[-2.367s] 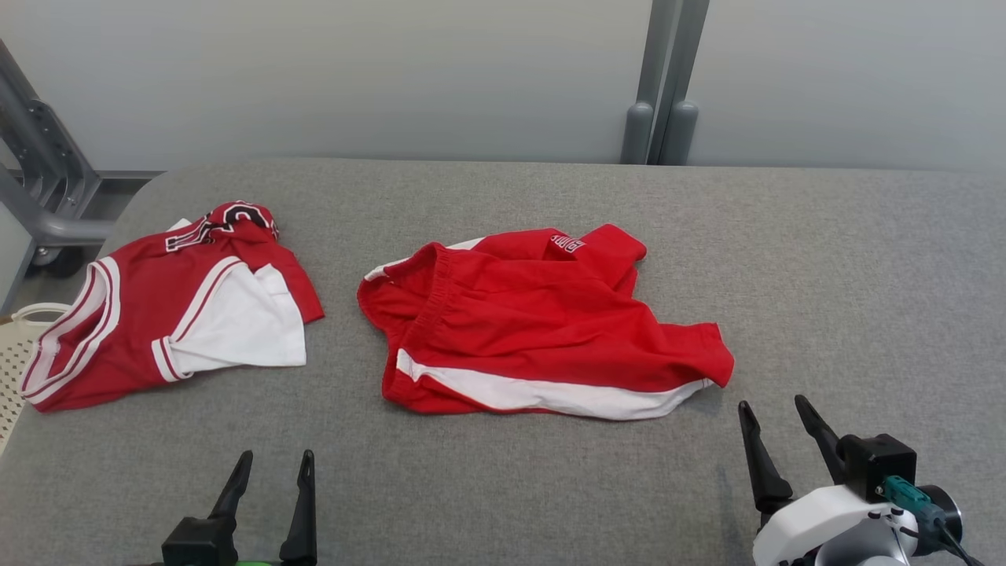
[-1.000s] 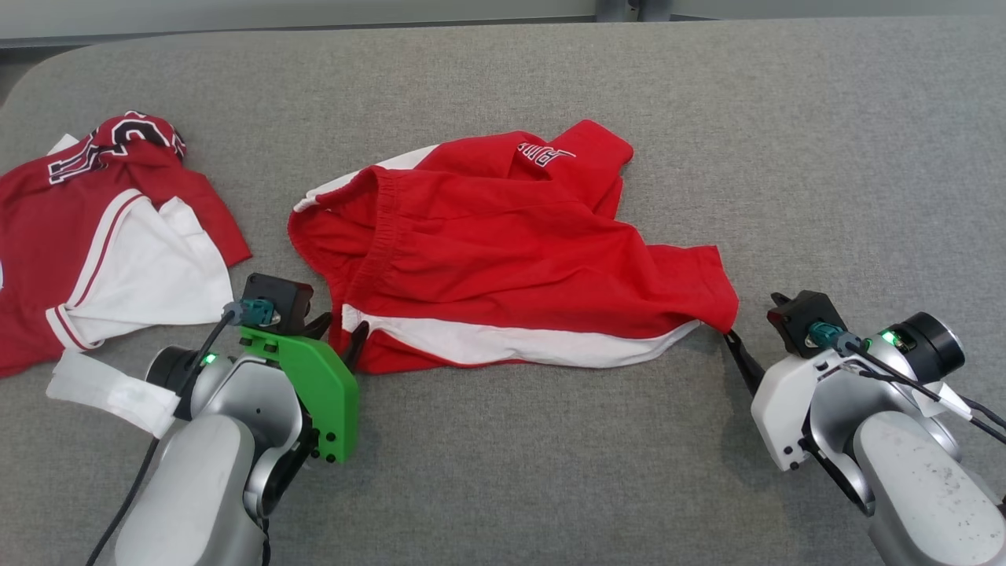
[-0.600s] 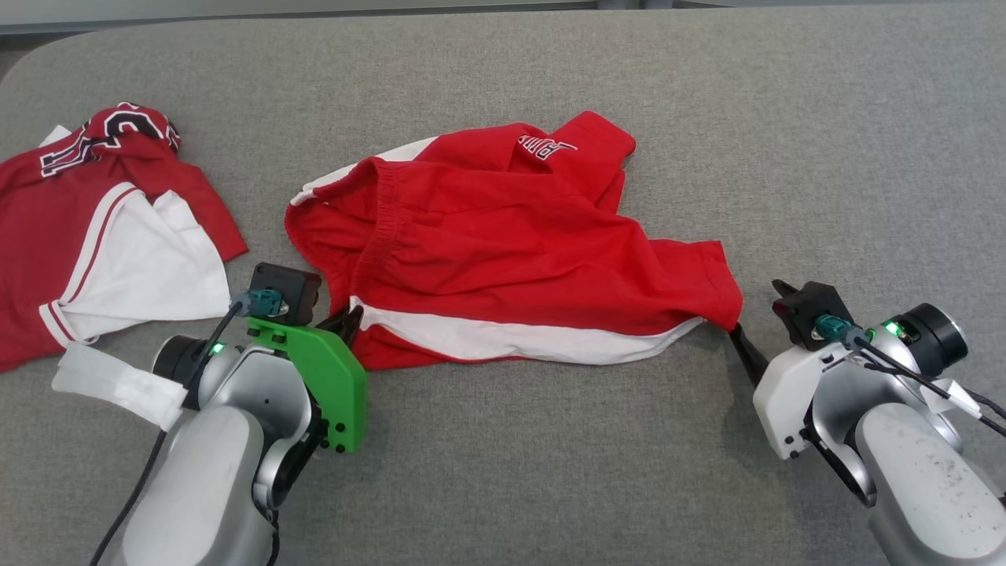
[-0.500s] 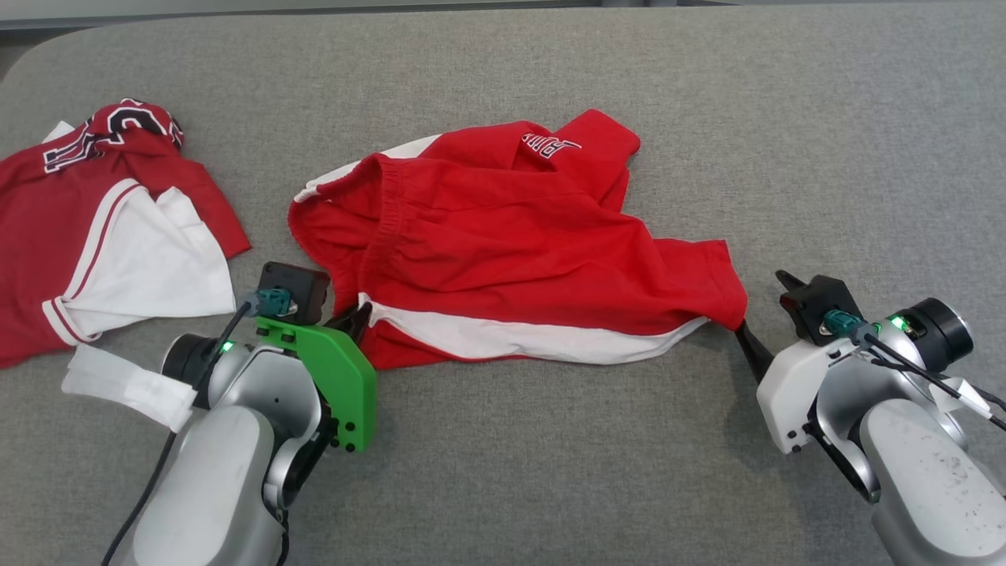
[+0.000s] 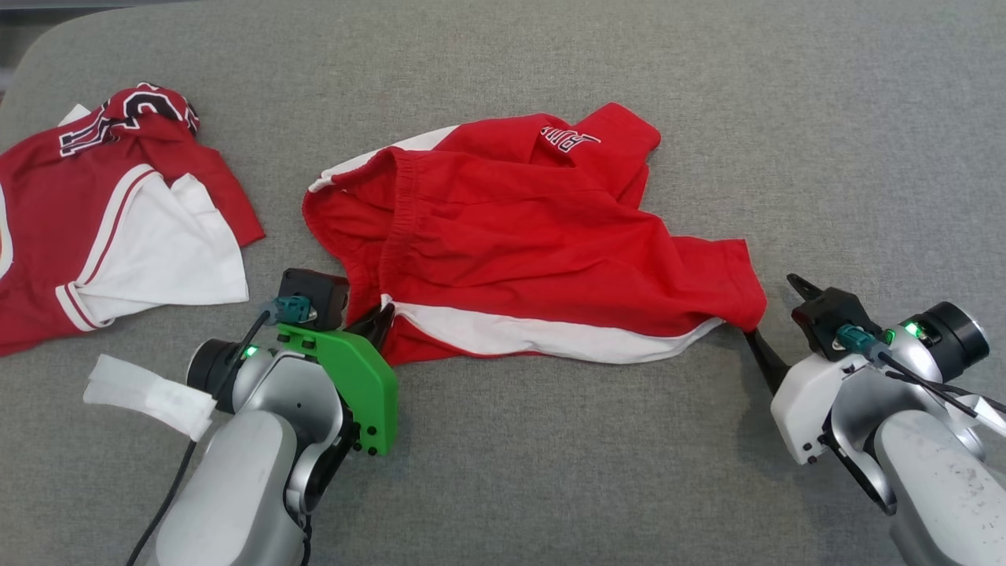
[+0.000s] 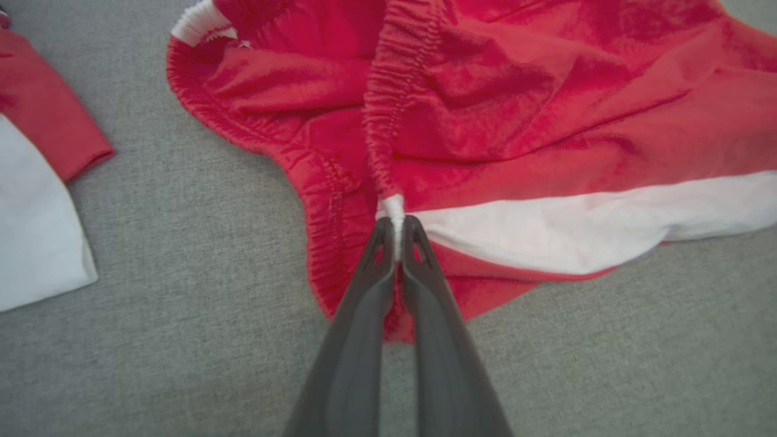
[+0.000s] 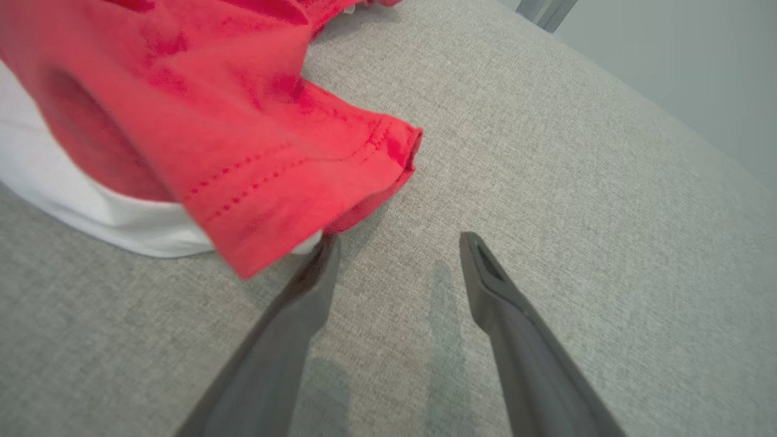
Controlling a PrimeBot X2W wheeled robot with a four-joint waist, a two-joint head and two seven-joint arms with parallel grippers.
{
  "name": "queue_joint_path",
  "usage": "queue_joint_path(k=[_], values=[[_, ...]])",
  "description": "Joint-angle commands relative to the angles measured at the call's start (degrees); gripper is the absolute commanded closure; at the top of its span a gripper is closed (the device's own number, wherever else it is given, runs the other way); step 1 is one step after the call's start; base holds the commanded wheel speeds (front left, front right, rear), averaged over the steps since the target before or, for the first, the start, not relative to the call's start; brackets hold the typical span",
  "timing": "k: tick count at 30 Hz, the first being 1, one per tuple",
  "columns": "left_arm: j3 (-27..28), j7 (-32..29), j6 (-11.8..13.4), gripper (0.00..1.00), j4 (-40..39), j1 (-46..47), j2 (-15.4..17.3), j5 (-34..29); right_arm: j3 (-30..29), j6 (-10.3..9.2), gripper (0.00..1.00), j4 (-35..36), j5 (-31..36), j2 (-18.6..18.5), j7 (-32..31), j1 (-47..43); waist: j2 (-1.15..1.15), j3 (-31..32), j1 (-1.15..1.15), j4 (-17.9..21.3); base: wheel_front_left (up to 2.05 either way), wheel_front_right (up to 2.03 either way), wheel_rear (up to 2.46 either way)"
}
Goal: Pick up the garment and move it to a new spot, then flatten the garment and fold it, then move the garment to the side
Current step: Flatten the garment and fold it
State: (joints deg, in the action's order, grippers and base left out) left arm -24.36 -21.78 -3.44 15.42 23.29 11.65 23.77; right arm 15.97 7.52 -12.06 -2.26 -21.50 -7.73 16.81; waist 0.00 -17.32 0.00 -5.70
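left gripper (image 6: 396, 230) clamped on waistband end of red shorts (image 5: 534, 236), near left corner; right gripper (image 7: 399, 240) spread wide, one finger under right hem.

You are looking at crumpled red shorts with a white side stripe (image 5: 534, 236) lying on the grey fabric-covered table (image 5: 550, 472). Your left gripper (image 5: 381, 322) is seemingly pinching their near-left corner, its fingers plainly in view. Your right gripper (image 5: 770, 306) is hovering at the right hem, fingers spread apart. A red-and-white jersey (image 5: 118, 228) is lying further left.
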Motion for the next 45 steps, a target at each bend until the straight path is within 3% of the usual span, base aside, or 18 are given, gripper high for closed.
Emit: queue_joint_path(k=[1,12,22,23,25,26,28,31,34,35,37,45], values=[[0.03,0.45,0.38,1.0,0.31,0.3,0.0,0.29,0.93,-0.06,0.0,-0.14,0.12,-0.31,-0.18,0.84,0.0,-0.21,0.0,-0.13,0.0,0.0,0.0],[-0.52,1.17,0.26,1.0,1.12,1.12,-0.45,0.83,7.02,-0.07,0.0,2.79,-5.99,-2.9,-1.92,-0.66,0.0,-0.02,0.0,-1.07,0.0,0.0,0.0],[-0.78,1.69,0.4,1.0,1.16,1.4,-0.19,1.27,7.16,-0.06,0.0,4.41,-6.91,-3.19,-3.34,-0.34,0.0,-0.28,0.0,-1.54,0.0,0.0,0.0],[-0.9,1.66,0.37,1.0,1.16,1.49,-0.29,1.4,7.5,-0.07,0.3,4.05,-7.25,-3.2,-3.81,-0.28,0.0,-0.43,0.0,-1.77,0.0,0.0,0.0],[-0.93,1.74,0.39,1.0,1.19,1.61,-0.36,1.49,7.57,-0.06,0.51,3.88,-7.49,-3.19,-4.17,-0.32,0.0,-0.55,0.0,-1.93,0.0,0.0,0.0],[-0.97,1.78,0.4,1.0,1.26,1.65,-0.36,1.55,7.57,-0.07,0.55,3.68,-7.73,-3.15,-4.32,-0.5,0.0,-0.57,0.0,-1.99,0.0,0.0,0.0],[-1.01,2.05,0.47,1.0,1.32,1.67,-0.36,1.66,7.4,-0.07,0.51,3.58,-7.85,-3.13,-4.48,-0.78,0.0,-0.56,0.0,-2.06,0.0,0.0,0.0],[-1.03,2.34,0.6,1.0,1.39,1.56,-0.24,1.81,7.07,-0.06,0.55,3.5,-8.15,-2.9,-4.61,-1.43,0.0,-0.48,0.0,-1.97,0.0,0.0,0.0],[-1.08,2.7,0.64,1.0,1.23,1.58,-0.08,1.65,6.64,-0.07,0.81,3.46,-8.21,-2.7,-4.81,-1.9,0.0,-0.31,0.0,-1.82,0.0,0.0,0.0],[-1.09,2.94,0.63,1.0,1.2,1.58,-0.04,1.66,6.41,-0.07,0.95,3.51,-8.34,-2.6,-4.96,-2.19,0.0,-0.22,0.0,-1.77,0.0,0.0,0.0],[-1.02,3.51,0.5,1.0,0.97,1.39,-0.15,1.9,6.16,-0.06,1.0,3.73,-8.62,-2.44,-5.27,-2.85,0.0,0.07,0.0,-1.69,0.0,0.0,0.0],[-0.24,8.16,0.75,1.0,-0.56,-0.37,-0.46,2.53,4.71,-0.06,1.0,5.81,-11.18,-2.15,-4.75,-5.1,0.0,2.14,0.0,-1.25,0.0,0.0,0.0]])
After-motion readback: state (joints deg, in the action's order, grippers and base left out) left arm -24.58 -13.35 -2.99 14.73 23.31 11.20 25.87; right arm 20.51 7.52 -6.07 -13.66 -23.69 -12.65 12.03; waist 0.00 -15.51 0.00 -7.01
